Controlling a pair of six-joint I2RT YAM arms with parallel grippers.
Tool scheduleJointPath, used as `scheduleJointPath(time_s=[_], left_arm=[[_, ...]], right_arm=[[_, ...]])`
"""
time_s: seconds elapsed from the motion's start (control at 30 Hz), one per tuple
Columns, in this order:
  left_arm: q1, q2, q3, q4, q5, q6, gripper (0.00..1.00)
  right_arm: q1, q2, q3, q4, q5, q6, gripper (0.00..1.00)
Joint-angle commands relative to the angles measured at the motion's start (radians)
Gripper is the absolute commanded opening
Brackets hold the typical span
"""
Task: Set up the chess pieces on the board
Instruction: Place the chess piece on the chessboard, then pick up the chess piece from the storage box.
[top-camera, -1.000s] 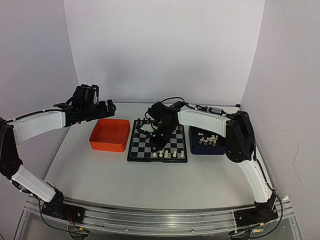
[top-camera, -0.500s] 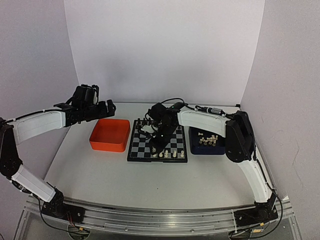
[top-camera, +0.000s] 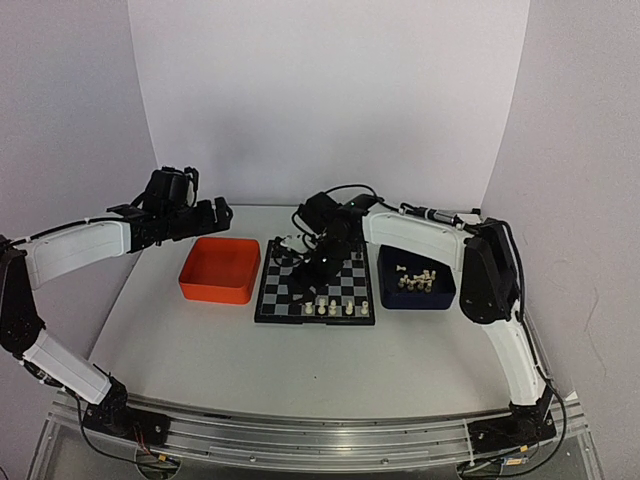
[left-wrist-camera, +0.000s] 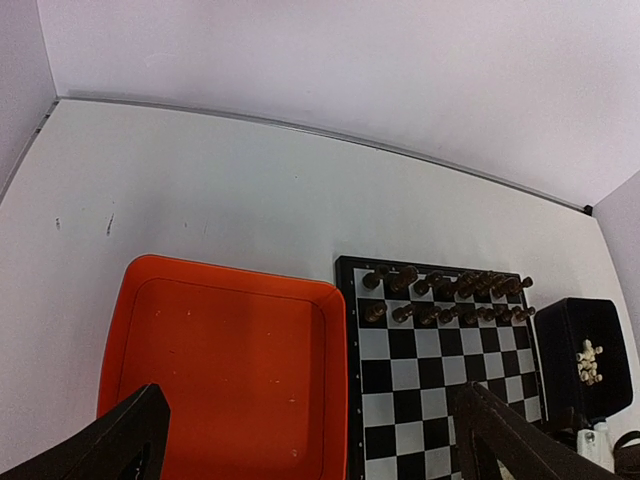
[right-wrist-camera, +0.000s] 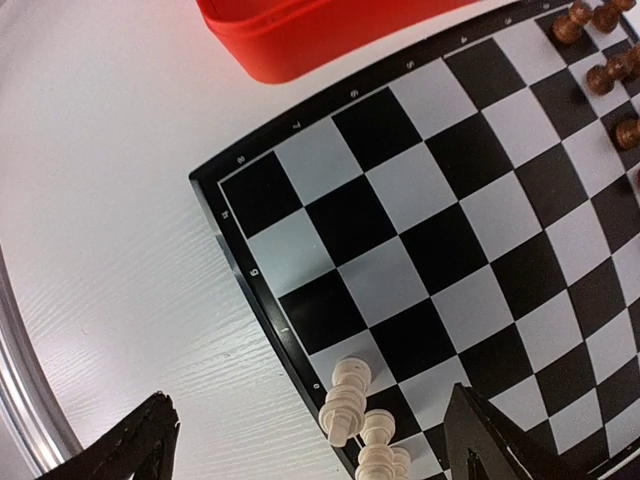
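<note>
Cream-white chess pieces (right-wrist-camera: 347, 400) seem light, rigid and tippy; we would pinch their waists. Our left claw (left-wrist-camera: 312, 440) and right claw (right-wrist-camera: 310, 436) gape empty.

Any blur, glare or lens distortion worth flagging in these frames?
Top view: even, soft light, no glare; the white pieces are small but resolvable. Left wrist: sharp, tray evenly lit. Right wrist: sharp, but the board lines bow slightly from wide-angle distortion.

Board (top-camera: 283, 296) lies between left tray (top-camera: 216, 289) and right tray (top-camera: 397, 299).
</note>
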Motion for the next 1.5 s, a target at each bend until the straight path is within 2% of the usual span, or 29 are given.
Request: scheduleJointPath(time_s=[0.0, 0.27, 0.5, 0.67, 0.87, 1.2, 1.47], left_arm=[[0.004, -0.03, 0.044, 0.043, 0.007, 0.02, 1.0], [0.004, -0.058, 0.051, 0.071, 0.029, 0.029, 1.0], [0.004, -0.058, 0.07, 0.094, 0.032, 0.037, 1.0], [0.003, -0.032, 0.088, 0.107, 0.013, 0.043, 1.0], [0.004, 0.03, 0.127, 0.133, -0.024, 0.017, 1.0], [0.004, 0.161, 0.222, 0.175, -0.046, -0.022, 1.0], [0.012, 0.256, 0.322, 0.18, -0.054, -0.06, 1.0]], right_arm=[[0.005, -0.127, 0.047, 0.046, -0.022, 0.035, 0.91], [-0.045, -0.216, 0.037, 0.078, 0.038, 0.145, 0.91], [-0.193, -0.294, -0.037, 0.085, 0.03, 0.314, 0.91], [-0.293, -0.343, -0.119, 0.083, 0.072, 0.379, 0.91], [-0.38, -0.391, -0.215, 0.081, 0.129, 0.42, 0.91], [-0.52, -0.401, -0.296, 0.074, 0.085, 0.481, 0.91], [-0.56, -0.37, -0.307, 0.053, 0.11, 0.433, 0.91]])
